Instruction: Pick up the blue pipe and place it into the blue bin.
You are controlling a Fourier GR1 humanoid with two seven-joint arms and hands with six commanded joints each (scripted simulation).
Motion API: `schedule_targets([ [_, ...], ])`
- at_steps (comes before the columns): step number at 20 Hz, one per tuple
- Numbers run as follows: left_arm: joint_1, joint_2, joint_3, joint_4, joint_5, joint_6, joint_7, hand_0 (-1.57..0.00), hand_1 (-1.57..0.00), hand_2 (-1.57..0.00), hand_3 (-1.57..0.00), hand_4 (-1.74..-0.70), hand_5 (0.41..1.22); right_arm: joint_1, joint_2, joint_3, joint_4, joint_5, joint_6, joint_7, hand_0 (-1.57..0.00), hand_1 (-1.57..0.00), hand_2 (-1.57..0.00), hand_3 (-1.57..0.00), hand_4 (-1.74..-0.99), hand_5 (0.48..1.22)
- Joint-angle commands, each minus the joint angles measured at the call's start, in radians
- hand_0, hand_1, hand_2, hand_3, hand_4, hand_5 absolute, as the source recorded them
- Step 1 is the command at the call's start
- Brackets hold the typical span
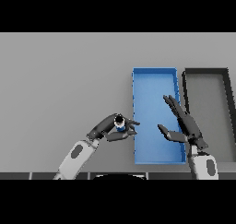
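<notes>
Blue shows only as a small patch under a dark round end where the blue pipe (120,125) sits pinched in my left hand (112,127), fingers and thumb curled around it, just left of centre in the frame. I read the pipe as lifted off the grey worktop (60,80), held close beside the left wall of the blue bin (134,121), so the carry looks nearly done and what remains is to bring it over the rim and let go. The blue bin runs from the middle of the frame down toward the lower edge, and as far as I can see nothing lies in it yet. My right hand (183,126) hangs over the bin's right side with fingers straight and spread, holding nothing; I judge it is simply parked there. Further right stands a dark bin (228,108) with a grey floor, also holding nothing I can make out.
</notes>
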Motion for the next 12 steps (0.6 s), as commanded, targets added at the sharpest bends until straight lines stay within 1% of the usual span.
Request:
schedule_targets([
  [1, 0.001, 0.005, 0.012, -0.001, 0.004, -0.004, 0.005, -1.57, -1.57, -1.57, -1.57, -1.47, 1.221, -0.028, -0.027, 0.007, -0.029, -0.053, 0.030, 0.042, 0.00, -0.02, -0.12, 0.00, -1.228, 0.588],
  [2, 0.003, 0.000, 0.011, -0.002, 0.004, -0.012, 0.010, -1.57, -1.57, -1.57, -1.57, -1.47, 1.221, -0.062, -0.053, 0.019, -0.055, -0.096, 0.051, 0.086, 0.00, -0.01, -0.11, 0.00, -1.237, 0.577],
  [4, 0.005, -0.005, 0.015, 0.004, -0.016, -0.014, 0.015, -1.57, -1.57, -1.57, -1.57, -1.47, 1.221, -0.153, -0.087, 0.040, -0.067, -0.146, 0.063, 0.175, 0.00, -0.01, -0.10, 0.00, -1.255, 0.560],
  [5, 0.006, 0.000, 0.020, 0.003, -0.021, -0.021, 0.017, -1.57, -1.57, -1.57, -1.57, -1.47, 1.221, -0.162, -0.104, 0.059, -0.096, -0.150, 0.082, 0.187, 0.00, -0.01, -0.10, 0.00, -1.261, 0.560],
  [6, 0.008, -0.005, 0.026, -0.004, -0.016, -0.026, 0.014, -1.57, -1.57, -1.57, -1.57, -1.47, 1.221, -0.198, -0.112, 0.081, -0.104, -0.137, 0.088, 0.211, 0.00, -0.01, -0.09, 0.00, -1.270, 0.558],
  [8, 0.014, -0.012, 0.026, -0.019, -0.028, -0.029, 0.023, -1.57, -1.57, -1.57, -1.57, -1.47, 1.221, -0.280, -0.110, 0.126, -0.096, -0.136, 0.099, 0.265, 0.00, 0.00, -0.07, 0.00, -1.291, 0.558],
  [9, 0.003, -0.023, 0.029, -0.020, -0.038, -0.024, 0.036, -1.57, -1.57, -1.57, -1.57, -1.47, 1.221, -0.315, -0.111, 0.136, -0.087, -0.142, 0.108, 0.278, 0.00, 0.00, -0.05, 0.00, -1.296, 0.556],
  [10, -0.002, -0.026, 0.038, 0.001, -0.041, -0.032, 0.027, -1.57, -1.57, -1.57, -1.57, -1.47, 1.221, -0.335, -0.105, 0.158, -0.086, -0.133, 0.122, 0.277, 0.00, 0.00, -0.04, 0.00, -1.298, 0.559],
  [11, 0.003, -0.031, 0.040, 0.002, -0.045, -0.035, 0.031, -1.57, -1.57, -1.57, -1.57, -1.47, 1.221, -0.359, -0.092, 0.178, -0.088, -0.148, 0.124, 0.293, 0.00, 0.00, -0.04, 0.00, -1.302, 0.559],
  [12, 0.014, -0.036, 0.034, 0.007, -0.051, -0.044, 0.015, -1.57, -1.57, -1.57, -1.57, -1.47, 1.221, -0.377, -0.080, 0.202, -0.082, -0.151, 0.135, 0.306, 0.00, 0.00, -0.04, 0.00, -1.300, 0.560],
])
